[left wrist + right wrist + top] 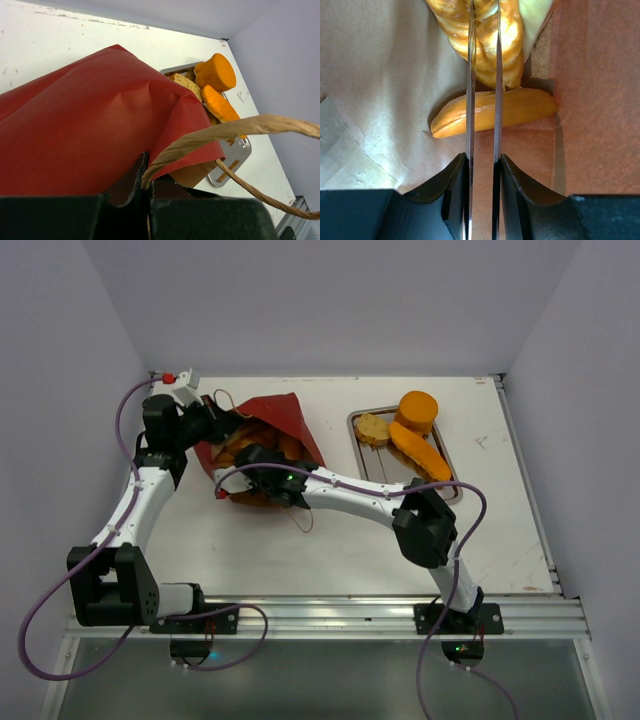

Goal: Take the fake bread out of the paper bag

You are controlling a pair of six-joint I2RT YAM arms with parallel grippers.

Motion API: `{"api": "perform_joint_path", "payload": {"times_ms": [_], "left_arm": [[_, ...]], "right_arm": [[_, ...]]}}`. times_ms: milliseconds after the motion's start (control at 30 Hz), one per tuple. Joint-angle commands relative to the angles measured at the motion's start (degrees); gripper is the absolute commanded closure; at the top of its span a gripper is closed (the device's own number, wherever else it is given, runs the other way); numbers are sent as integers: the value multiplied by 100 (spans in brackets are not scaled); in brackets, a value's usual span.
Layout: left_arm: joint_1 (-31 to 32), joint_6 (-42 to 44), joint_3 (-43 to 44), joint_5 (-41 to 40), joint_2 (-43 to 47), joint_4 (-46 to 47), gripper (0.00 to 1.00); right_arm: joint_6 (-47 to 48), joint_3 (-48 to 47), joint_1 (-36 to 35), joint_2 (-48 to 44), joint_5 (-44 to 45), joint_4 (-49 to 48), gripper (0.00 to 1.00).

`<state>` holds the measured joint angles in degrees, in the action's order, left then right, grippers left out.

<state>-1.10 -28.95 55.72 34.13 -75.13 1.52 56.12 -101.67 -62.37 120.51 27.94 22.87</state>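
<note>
The red paper bag lies on its side at the table's back left, its brown inside filling the right wrist view. My left gripper is shut on the bag's twisted paper handle at the bag's edge. My right gripper is deep in the bag's mouth. Its thin fingers stand a narrow gap apart, across a smooth orange loaf and a braided golden loaf of fake bread. Whether they press on either piece does not show.
A steel tray right of the bag holds a round orange bun, a speckled slice and a long orange loaf. Grey walls enclose the white table.
</note>
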Motion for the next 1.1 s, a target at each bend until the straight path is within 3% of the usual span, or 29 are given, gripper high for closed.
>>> {"api": "perform_joint_path", "payload": {"times_ms": [0,633,1067], "left_arm": [[22,-190,70,314,148,68,100],[-153,-67,105,94,218,-82,100],[-188,-242,316,-178,113,-143,100]], "right_arm": [[-250,-134,-12,-71,-52,15,97],[-892,1175,489,-1776,-904,77,100],[-1481,1519,1051,-2751,-2319,208,100]]}}
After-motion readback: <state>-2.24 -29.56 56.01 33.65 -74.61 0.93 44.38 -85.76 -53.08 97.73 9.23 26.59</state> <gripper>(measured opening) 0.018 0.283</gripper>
